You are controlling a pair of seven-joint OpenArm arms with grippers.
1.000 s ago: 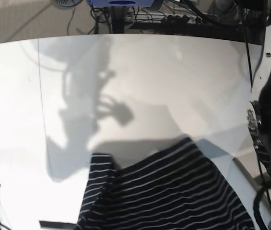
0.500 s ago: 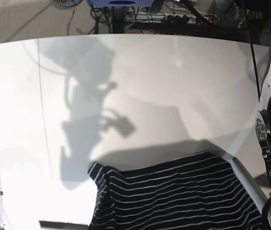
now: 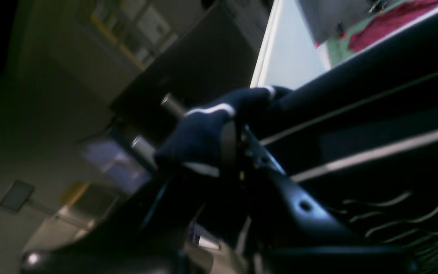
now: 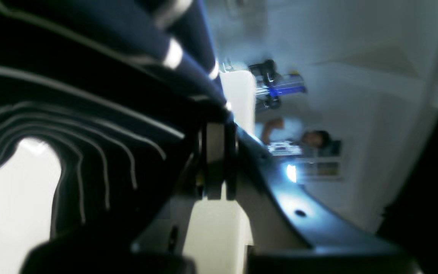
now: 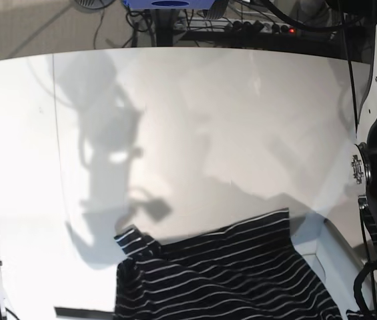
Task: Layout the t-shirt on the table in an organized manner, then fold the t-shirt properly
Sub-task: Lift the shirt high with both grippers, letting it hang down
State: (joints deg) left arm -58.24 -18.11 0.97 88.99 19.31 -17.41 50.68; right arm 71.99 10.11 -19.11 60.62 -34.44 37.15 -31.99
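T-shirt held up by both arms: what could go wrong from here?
The left end effector pinches only a small bunch of the t-shirt, so the fabric may slip out. The hanging part looks wrinkled and folded over itself above the table, so it may land creased.

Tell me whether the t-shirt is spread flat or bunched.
Bunched, not flat: the t-shirt hangs rumpled near the table edge, its stripes curving in folds.
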